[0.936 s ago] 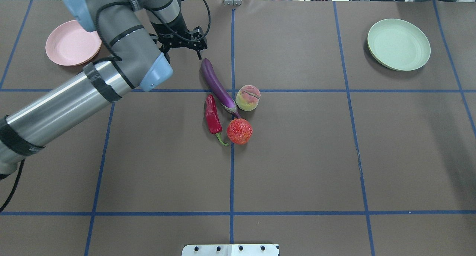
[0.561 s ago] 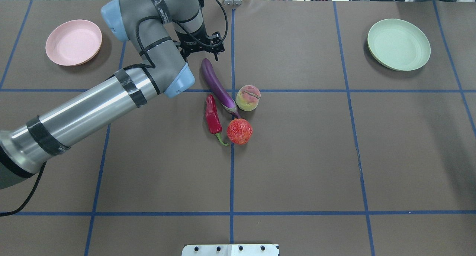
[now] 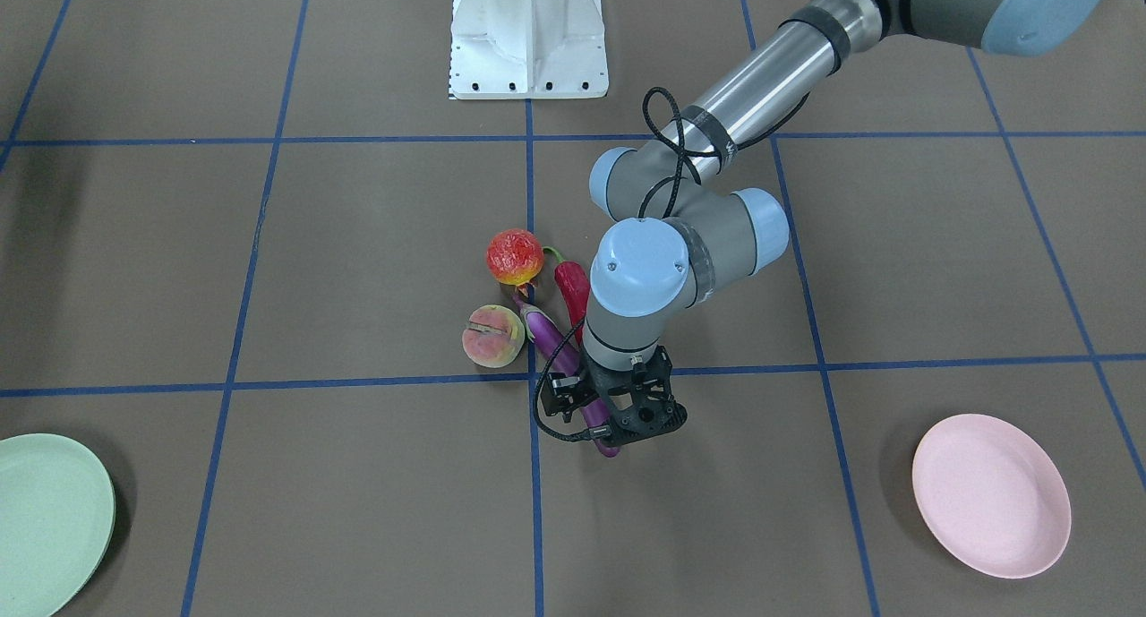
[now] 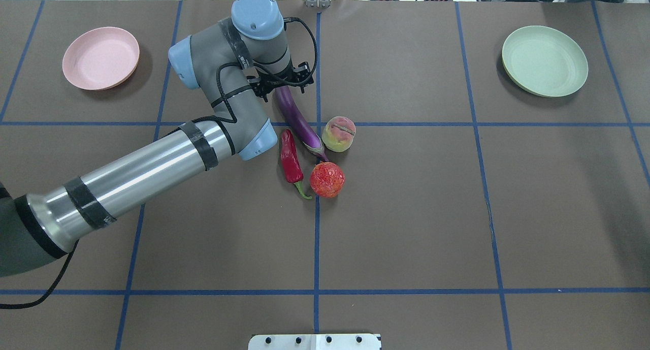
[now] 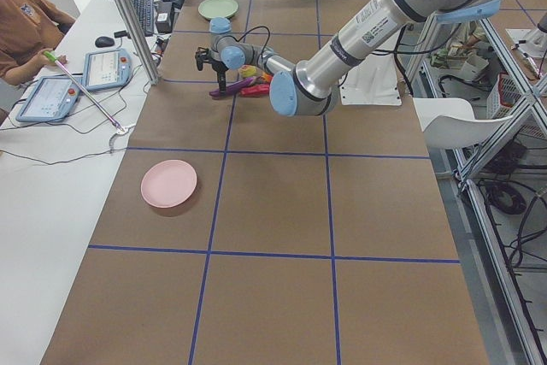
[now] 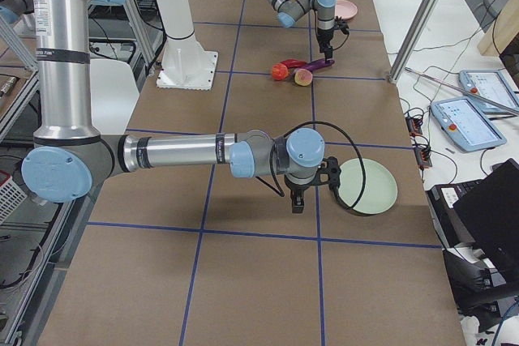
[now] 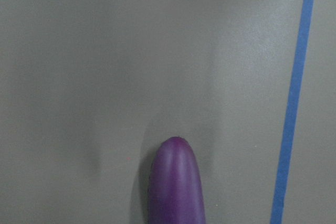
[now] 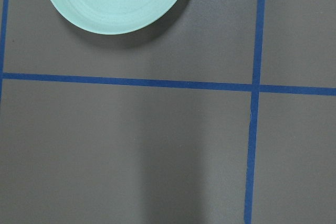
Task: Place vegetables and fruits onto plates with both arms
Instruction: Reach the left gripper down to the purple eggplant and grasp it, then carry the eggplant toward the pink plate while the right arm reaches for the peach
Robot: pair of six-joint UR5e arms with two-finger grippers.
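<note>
The purple eggplant point(image 4: 297, 117) lies mid-table, with the red chili pepper point(image 4: 290, 159), the peach point(image 4: 338, 133) and the pomegranate point(image 4: 327, 179) close around its stem end. My left gripper point(image 4: 283, 86) is open and stands over the eggplant's far tip, jaws on either side of it. The left wrist view shows that tip point(image 7: 176, 182) and no fingers. The pink plate point(image 4: 100, 58) is at the far left and the mint green plate point(image 4: 544, 60) at the far right, both bare. My right gripper point(image 6: 297, 202) shows only in the exterior right view, near the green plate point(image 6: 366, 186); it is open.
The white base block point(image 3: 528, 35) stands at the robot's edge of the table. Blue tape lines point(image 4: 316, 238) grid the brown table top. An operator point(image 5: 26, 14) sits with tablets at a side desk beyond the far edge.
My left arm has swung right, away from the pink plate, and brought its open gripper over the eggplant's far tip. The produce and plates have not moved.
</note>
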